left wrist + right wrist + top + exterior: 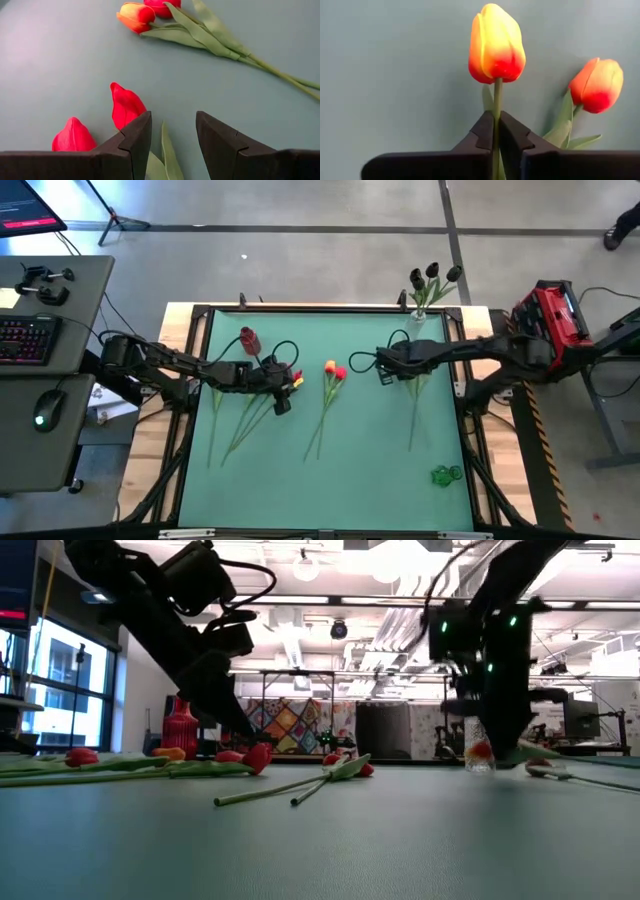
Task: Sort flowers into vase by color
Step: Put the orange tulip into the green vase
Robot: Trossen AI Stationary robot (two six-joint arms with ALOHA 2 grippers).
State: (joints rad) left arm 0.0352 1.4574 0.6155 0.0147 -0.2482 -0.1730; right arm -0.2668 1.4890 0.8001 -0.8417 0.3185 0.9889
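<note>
We see the right gripper (496, 131) pinching the thin green stem of an orange-yellow tulip (496, 44) just under its head, fingers pressed tight against the stem. A second orange tulip (599, 85) lies beside it on the green mat (360, 470). From above, this gripper (384, 370) sits right of centre in the frame.

Over at left of centre, the left gripper (280, 392) hangs low over a bunch of red tulips (293, 377), their stems fanning toward the lower left. Its fingers (134, 137) stand spread apart, a green leaf between them and a red tulip head (126, 105) touching the outside of one finger; another red head (74, 136) lies just beside.

Mid-frame we have an orange-and-red pair (334, 369) lying flat. At the top edge of the mat, right of centre, a clear vase (420, 315) holds near-black tulips (432, 276). A red vase (248, 339) stands at upper left of the mat.
</note>
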